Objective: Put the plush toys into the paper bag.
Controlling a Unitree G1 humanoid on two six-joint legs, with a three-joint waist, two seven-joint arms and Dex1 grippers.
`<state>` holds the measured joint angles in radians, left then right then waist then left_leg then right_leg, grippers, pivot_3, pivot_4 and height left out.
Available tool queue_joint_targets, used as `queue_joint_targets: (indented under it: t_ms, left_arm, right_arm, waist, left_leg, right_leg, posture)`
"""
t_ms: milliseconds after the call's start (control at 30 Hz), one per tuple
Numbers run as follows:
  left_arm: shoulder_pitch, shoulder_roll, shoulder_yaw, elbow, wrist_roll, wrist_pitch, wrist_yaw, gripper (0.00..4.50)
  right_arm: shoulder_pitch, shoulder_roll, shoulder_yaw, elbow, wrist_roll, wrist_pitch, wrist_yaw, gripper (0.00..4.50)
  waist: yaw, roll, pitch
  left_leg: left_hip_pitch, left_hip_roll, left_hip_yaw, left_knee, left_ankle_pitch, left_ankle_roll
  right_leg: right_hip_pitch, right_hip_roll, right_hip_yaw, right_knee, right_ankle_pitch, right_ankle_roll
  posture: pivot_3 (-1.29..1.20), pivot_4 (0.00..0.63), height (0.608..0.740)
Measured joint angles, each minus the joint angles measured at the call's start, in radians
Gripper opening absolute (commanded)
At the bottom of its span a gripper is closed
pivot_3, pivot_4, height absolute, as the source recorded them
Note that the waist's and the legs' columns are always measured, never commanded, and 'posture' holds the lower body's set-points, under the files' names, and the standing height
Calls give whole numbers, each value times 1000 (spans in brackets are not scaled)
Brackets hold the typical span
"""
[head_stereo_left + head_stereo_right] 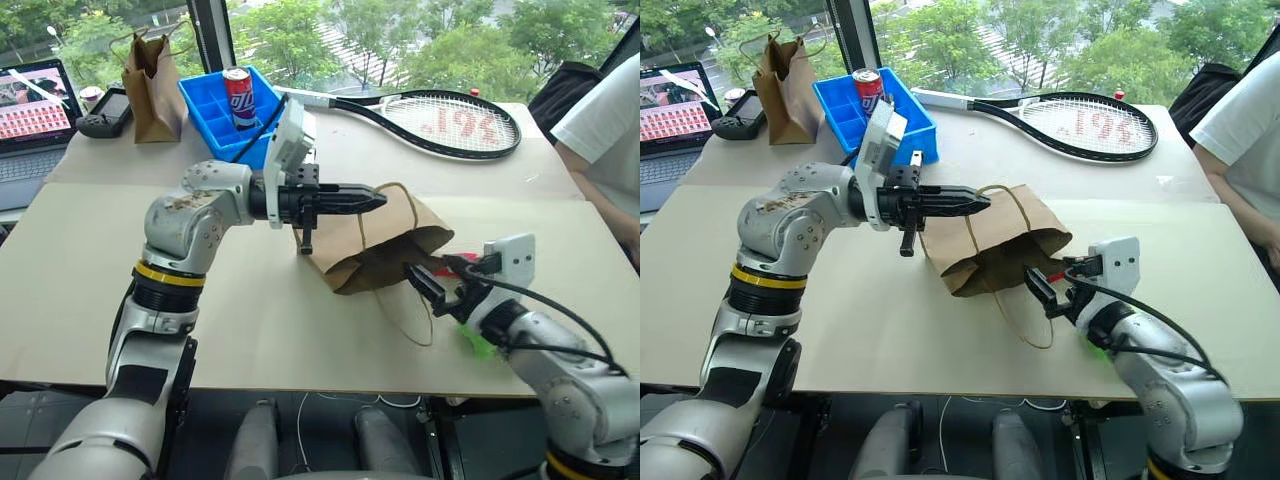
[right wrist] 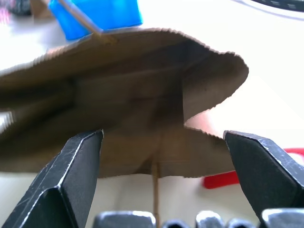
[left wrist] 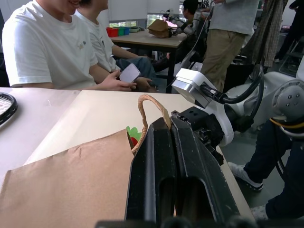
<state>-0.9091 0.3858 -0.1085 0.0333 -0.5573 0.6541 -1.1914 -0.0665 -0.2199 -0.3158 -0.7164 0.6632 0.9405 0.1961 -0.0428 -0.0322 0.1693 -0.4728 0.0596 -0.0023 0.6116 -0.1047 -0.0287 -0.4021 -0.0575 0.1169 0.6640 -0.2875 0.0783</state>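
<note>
Paper bag (image 1: 385, 245) lies sideways; left gripper (image 1: 372, 199), fingers pinched on its twine handle (image 3: 151, 108), lifts the mouth; right gripper (image 1: 436, 285) gapes wide and empty just before it, red chili toy (image 2: 227, 179) beside

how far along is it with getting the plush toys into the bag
Nothing looks bagged yet. The wide brown kraft paper bag lies on its side, and the left gripper is shut on its twine loop handle. The right gripper is open and empty at the bag's mouth. The red chili-shaped plush toy and the bright green plush toy lie outside the bag.
</note>
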Motion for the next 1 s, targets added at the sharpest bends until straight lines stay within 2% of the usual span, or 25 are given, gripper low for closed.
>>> queue_joint_targets:
  t_ms: [67, 133, 200, 267, 367, 433, 500, 633, 733, 833, 900, 933, 967, 1000]
  left_arm:
    - [0, -4, -6, 0, 0, 0, 0, 0]
    - [-1, -4, -8, 2, 2, 0, -3, 0]
    - [-9, 5, -8, 13, 3, -1, -13, 0]
    - [-35, 21, -4, 34, 4, -1, -25, 0]
    - [-78, 31, 6, 52, 0, 4, -43, 0]
    - [-91, 33, 10, 63, -4, 6, -51, 0]
    - [-95, 30, 9, 69, -9, 7, -57, 0]
    - [-104, 24, 9, 83, -16, 7, -57, 0]
    - [-105, 24, 9, 89, -17, 7, -56, 0]
    - [-105, 25, 9, 90, -17, 7, -55, 0]
    - [-105, 25, 9, 91, -17, 7, -55, 0]
    - [-105, 25, 9, 91, -17, 7, -55, 0]
    - [-105, 25, 9, 91, -17, 7, -54, 0]
    - [-105, 25, 9, 93, -17, 7, -53, 0]
  right_arm:
    - [-9, 58, -12, 0, 44, -35, -14, 4480]
    - [-12, 70, -38, -9, 107, -59, -21, 4480]
    - [16, -21, -94, -36, 178, -61, 18, 4480]
    - [84, -190, -172, -64, 204, -61, 96, 4480]
    - [257, -478, -277, -58, 119, -63, 236, 4480]
    - [355, -600, -336, -15, 28, -76, 311, 4480]
    - [403, -644, -372, 28, -16, -82, 358, 4480]
    - [433, -634, -350, 52, -34, -76, 370, 4480]
    - [433, -579, -278, 75, -52, -63, 342, 3754]
    - [403, -523, -220, 126, -70, -62, 308, 2663]
    - [389, -509, -202, 150, -76, -62, 299, 2095]
    - [388, -508, -202, 151, -76, -62, 299, 2049]
    - [383, -506, -202, 155, -77, -62, 300, 1403]
    - [382, -506, -206, 155, -67, -61, 308, 1248]
  waist:
    - [-1, 0, 0]
    - [0, 0, 0]
    - [7, 0, 0]
    - [14, 0, 0]
    - [21, 0, 0]
    - [20, 0, 0]
    - [13, 0, 0]
    - [4, 0, 0]
    - [1, 0, 0]
    - [0, 0, 0]
    - [1, 0, 0]
    - [1, 0, 0]
    - [2, 0, 0]
    - [2, 0, 0]
  left_leg:
    - [0, 0, 0, 0, 0, 0]
    - [0, 0, 0, 0, 0, 0]
    - [-1, -1, 0, 0, 0, 0]
    - [-2, -2, 0, 0, 0, 0]
    - [-1, -4, 0, -1, 0, 0]
    - [3, -4, 0, -2, 0, 0]
    - [8, -4, 0, -2, 0, 0]
    - [12, -4, 0, -3, 0, 0]
    - [12, -4, 0, -3, 0, 0]
    - [12, -5, 0, -3, 0, 0]
    - [12, -5, 0, -3, 0, 0]
    - [12, -5, 0, -3, 0, 0]
    - [12, -5, 0, -3, 0, 0]
    - [12, -5, 0, -3, 0, 0]
  right_leg:
    - [0, 0, 0, 0, 0, 0]
    - [0, 0, 0, 0, 0, 0]
    - [0, -1, 0, -1, 0, 0]
    - [1, -2, 0, -2, 0, 1]
    - [1, -2, 1, -3, -1, 1]
    - [5, -2, 2, -4, -1, 1]
    - [9, -2, 2, -4, -2, 2]
    - [13, -2, 2, -5, -5, 6]
    - [14, -2, 3, -6, -4, 5]
    - [14, -3, 4, -6, -4, 4]
    - [14, -3, 4, -6, -4, 4]
    - [14, -3, 4, -6, -4, 4]
    - [14, -3, 4, -6, -4, 5]
    - [14, -3, 4, -6, -4, 5]
  posture:
    - [0, 150, 740]
    - [0, 150, 740]
    - [0, 150, 740]
    - [0, 150, 740]
    - [0, 150, 740]
    - [0, 150, 740]
    - [0, 150, 740]
    - [0, 150, 740]
    - [0, 150, 740]
    - [0, 150, 740]
    - [0, 150, 740]
    - [0, 150, 740]
    - [0, 150, 740]
    - [0, 150, 740]
